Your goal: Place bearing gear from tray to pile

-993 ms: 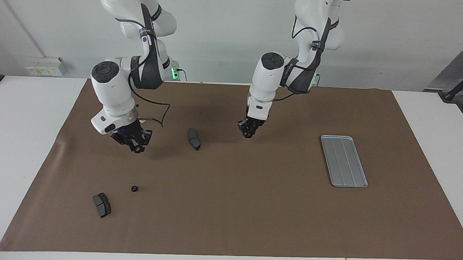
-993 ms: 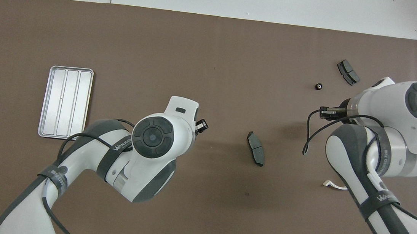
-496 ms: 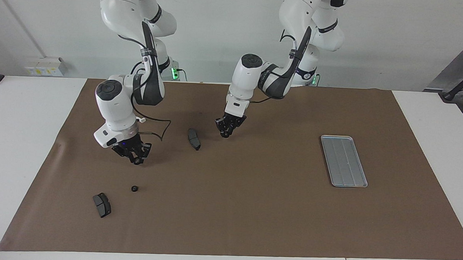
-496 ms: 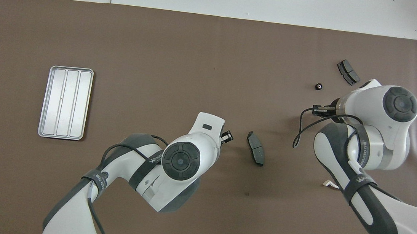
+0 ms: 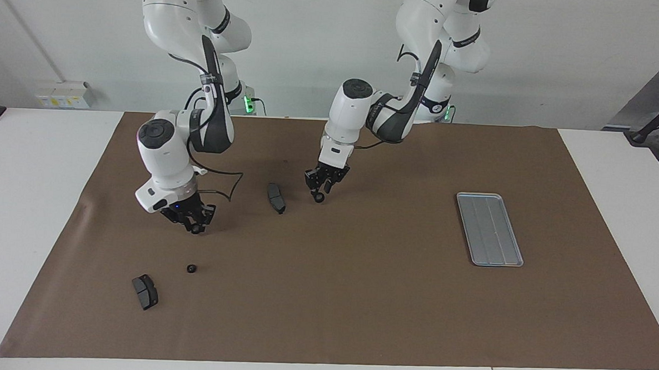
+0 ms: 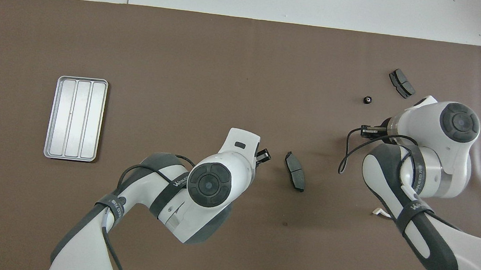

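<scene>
One tray [image 5: 489,229] is seen on the mat [image 5: 358,297], toward the left arm's end. One gear [image 5: 191,268] and two brake pads [image 5: 145,291] [image 5: 276,197] are counted. No gear is seen below the left end effector [image 5: 322,188], whose fingers are parted. Whether the right end effector [image 5: 191,222] is closed cannot be told.

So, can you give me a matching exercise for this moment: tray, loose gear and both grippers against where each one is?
Things:
1. tray
2. loose gear
3. left gripper
4. right gripper

Places:
A. lying on the mat beside the outer brake pad, the pad farthest from the robots
B. over the mat toward the right arm's end of the table
C. toward the left arm's end of the table, nothing in it
D. over the mat close beside the middle brake pad

Pairs: 1-C, 2-A, 3-D, 4-B
</scene>
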Robot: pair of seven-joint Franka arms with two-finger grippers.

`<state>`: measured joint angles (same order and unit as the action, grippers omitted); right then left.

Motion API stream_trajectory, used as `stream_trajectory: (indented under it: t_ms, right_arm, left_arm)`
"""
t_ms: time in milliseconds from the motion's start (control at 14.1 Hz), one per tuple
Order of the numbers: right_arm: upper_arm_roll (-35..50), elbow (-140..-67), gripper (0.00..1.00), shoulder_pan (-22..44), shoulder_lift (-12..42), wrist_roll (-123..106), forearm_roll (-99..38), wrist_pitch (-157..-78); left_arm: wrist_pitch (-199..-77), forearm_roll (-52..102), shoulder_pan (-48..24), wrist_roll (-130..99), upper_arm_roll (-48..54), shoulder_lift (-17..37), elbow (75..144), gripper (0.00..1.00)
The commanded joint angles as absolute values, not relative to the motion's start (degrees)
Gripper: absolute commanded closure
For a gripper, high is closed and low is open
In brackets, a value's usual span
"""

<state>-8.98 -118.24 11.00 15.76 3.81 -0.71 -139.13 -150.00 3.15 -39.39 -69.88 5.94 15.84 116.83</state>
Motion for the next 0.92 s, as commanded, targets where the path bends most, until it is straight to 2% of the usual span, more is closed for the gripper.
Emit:
stream_trajectory:
  t_ms: [0, 213, 425, 638, 851]
  right_arm:
    - [-8.3, -118.4, 0.0, 9.8, 15.6, 3.4, -1.1, -139.9]
    - [-8.3, -116.3, 0.0, 10.3, 14.9, 3.7, -1.1, -138.9]
    - [-7.9, -115.2, 0.0, 11.8, 13.1, 4.3, -1.1, -137.7]
    - [-7.9, -108.8, 0.0, 18.5, 13.4, 14.9, -1.0, -129.4]
    - [-7.9, -107.2, 0.0, 26.1, 13.5, 24.1, -0.2, -127.4]
  left_arm:
    - [-149.3, 4.0, -39.4, -69.3, 5.0, 15.1, 115.4, 0.04]
    - [-146.0, 3.9, -34.3, -68.9, 4.7, 12.8, 114.3, 0.04]
    - [-136.7, 3.9, -27.1, -59.6, 5.1, 10.8, 112.2, 0.04]
    - [-128.5, 4.0, -18.3, -43.7, 5.3, 9.1, 110.8, 0.04]
    - [-122.8, 4.0, -10.9, -26.9, 5.0, 8.9, 109.1, 0.04]
